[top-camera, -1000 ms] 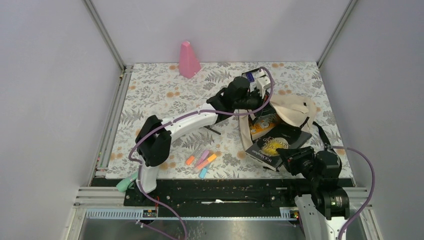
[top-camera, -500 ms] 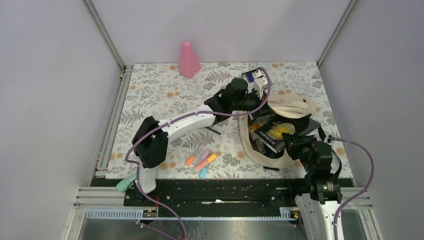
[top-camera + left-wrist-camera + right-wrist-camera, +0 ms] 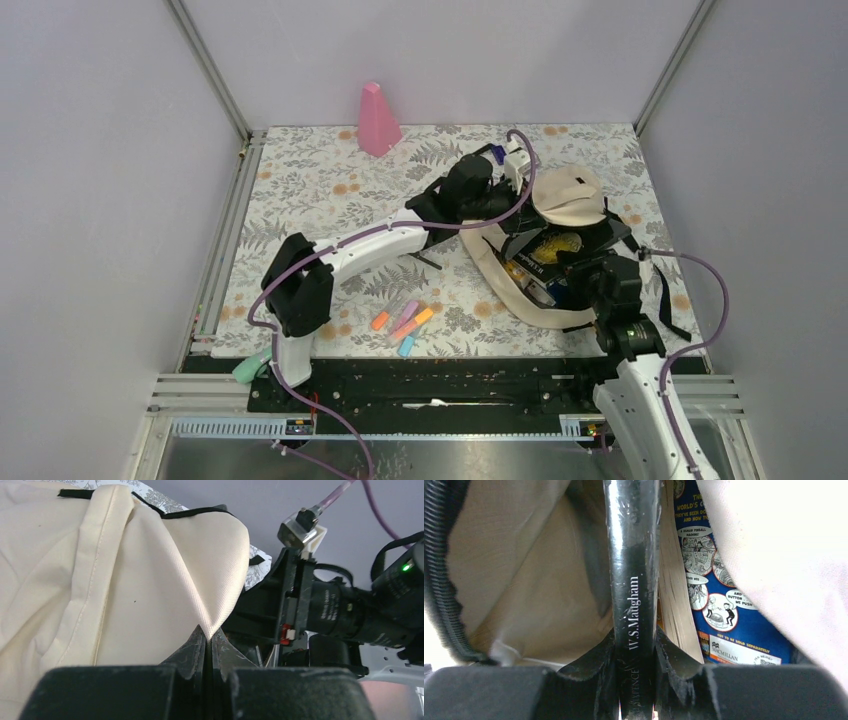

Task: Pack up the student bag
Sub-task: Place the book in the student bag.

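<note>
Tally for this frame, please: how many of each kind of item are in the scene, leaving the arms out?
student bag: 1
books: 2 visible, a black W.S. Maugham book and a blue comic-cover book
highlighters: 4 that can be told apart, small in view
pink cone: 1
mint-green item at the near-left rail: 1
Total: 9

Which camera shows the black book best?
Right wrist: the black book fills the middle, spine lettering readable. The top view shows its cover small, at the mouth of the bag; left wrist shows bag fabric, not the book.
</note>
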